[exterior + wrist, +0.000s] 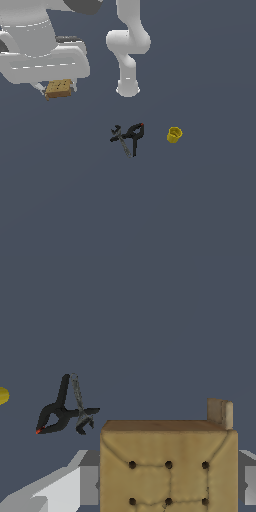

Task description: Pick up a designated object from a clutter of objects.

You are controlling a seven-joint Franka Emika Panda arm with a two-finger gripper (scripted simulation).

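Tan dotted block (59, 89) | long axis near-level, across exterior view | pinched in hand (56, 91)

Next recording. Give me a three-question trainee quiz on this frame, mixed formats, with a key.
1. True or false: the tan dotted block lies beside the yellow cup on the floor.
2. Multiple choice: what sits between the fingers of the gripper in the wrist view? A) the black clamp B) the tan dotted block C) the yellow cup
3. Short answer: in the exterior view, which object lies nearest the black clamp and wrench tangle, and on which side of that view?

Key
1. False: the block is up at the gripper, far from the cup.
2. B
3. The yellow cup, on the exterior view's right.
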